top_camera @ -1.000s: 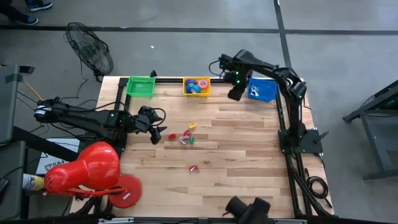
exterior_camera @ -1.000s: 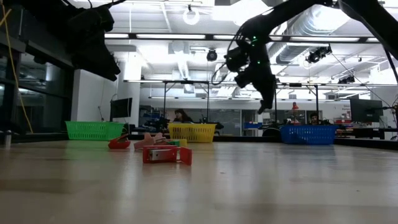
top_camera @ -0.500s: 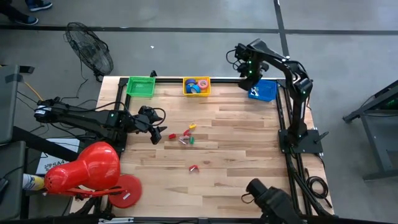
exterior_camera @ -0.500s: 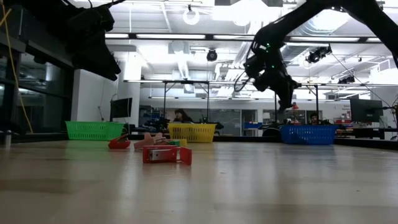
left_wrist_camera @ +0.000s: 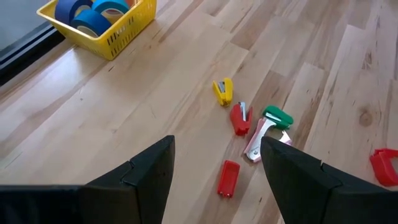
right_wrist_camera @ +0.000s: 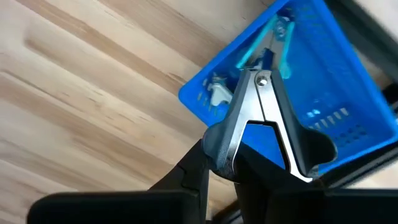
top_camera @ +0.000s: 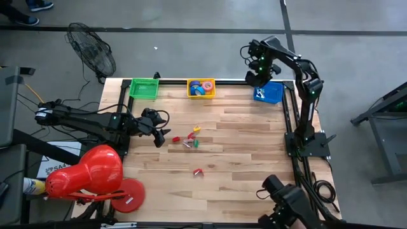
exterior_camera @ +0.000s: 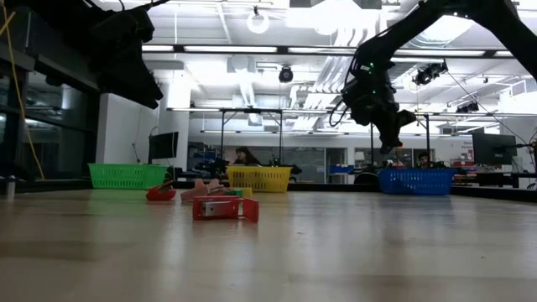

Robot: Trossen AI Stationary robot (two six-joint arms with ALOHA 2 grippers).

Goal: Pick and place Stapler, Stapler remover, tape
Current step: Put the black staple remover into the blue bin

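While the right gripper (right_wrist_camera: 239, 165) hangs over the blue basket (top_camera: 270, 93) at one o'clock, pinching a silver stapler remover (right_wrist_camera: 264, 121), the left gripper (left_wrist_camera: 214, 165) waits spread at nine o'clock. Three baskets line the far edge; the yellow basket (top_camera: 201, 88) holds the tape (top_camera: 203, 86) rolls. Small staplers (top_camera: 189, 139) cluster centrally; bare wood surrounds them.

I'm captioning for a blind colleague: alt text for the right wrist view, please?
The right gripper is shut on a metal staple remover, above a blue basket at the edge of the wooden table.
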